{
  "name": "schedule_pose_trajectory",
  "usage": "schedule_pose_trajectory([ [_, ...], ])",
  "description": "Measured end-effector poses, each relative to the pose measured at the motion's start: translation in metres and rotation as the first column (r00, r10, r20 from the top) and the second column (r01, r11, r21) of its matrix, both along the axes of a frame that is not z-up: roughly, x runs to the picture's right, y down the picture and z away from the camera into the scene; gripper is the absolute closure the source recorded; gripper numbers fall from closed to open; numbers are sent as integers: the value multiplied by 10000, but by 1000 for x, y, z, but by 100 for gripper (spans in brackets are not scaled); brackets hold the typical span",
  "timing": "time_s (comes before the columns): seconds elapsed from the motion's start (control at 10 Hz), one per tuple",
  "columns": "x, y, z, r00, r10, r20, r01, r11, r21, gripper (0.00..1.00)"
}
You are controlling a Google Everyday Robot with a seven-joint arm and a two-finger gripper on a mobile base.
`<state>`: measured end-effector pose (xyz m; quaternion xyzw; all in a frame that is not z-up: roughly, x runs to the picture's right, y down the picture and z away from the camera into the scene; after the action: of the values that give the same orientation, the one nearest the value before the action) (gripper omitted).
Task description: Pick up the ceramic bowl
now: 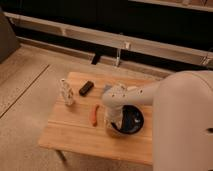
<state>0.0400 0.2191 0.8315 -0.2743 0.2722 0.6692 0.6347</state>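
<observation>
The ceramic bowl (132, 120) is wide, shallow and glossy black, and sits on the right half of the wooden table (70, 134). My gripper (112, 120) hangs from the white arm, which reaches in from the right. It points down over the bowl's left rim and hides that edge of the bowl. Whether it touches the rim cannot be told.
A thin orange-red item (94, 115) lies just left of the gripper. A small black block (86, 88) and a pale upright bottle (66, 91) stand at the table's back left. A dark wall with a rail runs behind the table, and speckled floor surrounds it.
</observation>
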Motion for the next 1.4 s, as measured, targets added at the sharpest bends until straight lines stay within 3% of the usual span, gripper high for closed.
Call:
schedule_pose_trajectory([
  [0.3,4,-5,-3,9999,109,-2,-109,9998,141,99],
  [0.6,13,-14,-10,9992,326,-212,-317,9986,427,100],
  [0.9,12,-45,-23,9991,392,-159,-371,9925,1169,100],
  [1.1,-1,-73,-35,9996,251,90,-264,9824,1851,100],
  [1.4,-18,-98,-50,9993,16,363,-108,9674,2532,100],
])
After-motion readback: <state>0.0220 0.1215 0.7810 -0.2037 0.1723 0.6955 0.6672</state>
